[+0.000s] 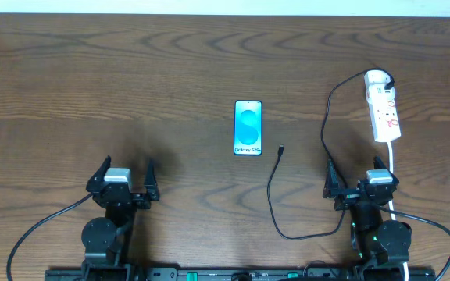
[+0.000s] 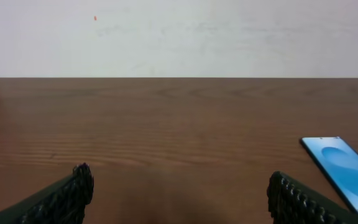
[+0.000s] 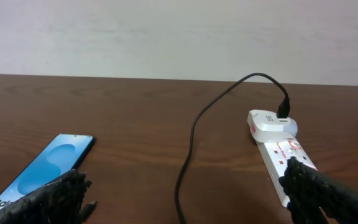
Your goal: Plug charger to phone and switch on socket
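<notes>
wood table (image 1: 92, 78): phone (image 1: 248, 128) centre, charger (image 1: 270, 187) tip beside it, unplugged; left gripper (image 1: 126, 170), right gripper (image 1: 356, 176) both spread, empty.

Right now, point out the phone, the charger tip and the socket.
phone (image 1: 248, 126), overhead view, middle of the blue screen.
charger tip (image 1: 281, 148), overhead view, the loose plug end beside the phone.
socket (image 1: 386, 117), overhead view, middle of the white strip body.

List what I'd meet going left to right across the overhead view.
In order: left claw → phone → charger plug tip → socket. The right claw is left out because it overlaps the socket's span.
</notes>
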Controlling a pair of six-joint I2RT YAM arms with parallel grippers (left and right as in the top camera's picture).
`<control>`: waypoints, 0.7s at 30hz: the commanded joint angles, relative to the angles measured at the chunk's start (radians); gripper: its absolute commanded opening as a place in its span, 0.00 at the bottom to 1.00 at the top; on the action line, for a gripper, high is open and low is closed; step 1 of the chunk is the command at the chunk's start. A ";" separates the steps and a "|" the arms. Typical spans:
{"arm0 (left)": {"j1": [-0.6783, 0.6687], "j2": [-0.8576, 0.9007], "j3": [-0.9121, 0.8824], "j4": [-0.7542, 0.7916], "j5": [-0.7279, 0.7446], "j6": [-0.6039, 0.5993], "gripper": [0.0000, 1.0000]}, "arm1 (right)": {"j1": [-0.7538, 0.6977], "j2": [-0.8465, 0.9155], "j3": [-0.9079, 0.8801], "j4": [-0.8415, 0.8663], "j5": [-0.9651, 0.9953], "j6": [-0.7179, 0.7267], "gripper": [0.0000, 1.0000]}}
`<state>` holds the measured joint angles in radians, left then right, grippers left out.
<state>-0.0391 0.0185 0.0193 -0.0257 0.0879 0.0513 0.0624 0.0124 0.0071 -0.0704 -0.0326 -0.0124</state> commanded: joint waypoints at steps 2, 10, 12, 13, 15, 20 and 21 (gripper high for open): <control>0.005 0.004 -0.015 0.025 0.229 -0.042 0.91 | 0.002 0.000 -0.002 -0.004 0.004 -0.015 0.99; 0.005 0.009 0.062 0.334 0.174 -0.151 0.91 | 0.002 0.000 -0.002 -0.004 0.004 -0.015 0.99; 0.005 0.033 0.141 0.284 0.146 -0.151 0.92 | 0.002 0.000 -0.002 -0.004 0.004 -0.015 0.99; 0.005 0.057 0.193 0.239 0.148 -0.151 0.92 | 0.002 0.000 -0.002 -0.004 0.004 -0.015 0.99; 0.005 0.124 0.311 0.116 0.171 -0.151 0.92 | 0.002 0.000 -0.002 -0.004 0.004 -0.015 0.99; 0.005 0.393 0.661 -0.315 0.295 -0.150 0.91 | 0.002 0.000 -0.002 -0.004 0.004 -0.015 0.99; 0.005 0.435 0.706 -0.346 0.332 -0.150 0.92 | 0.002 0.000 -0.002 -0.004 0.004 -0.015 0.99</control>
<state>-0.0391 0.3527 0.6022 -0.3199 0.3111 -0.0872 0.0624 0.0128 0.0071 -0.0696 -0.0315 -0.0128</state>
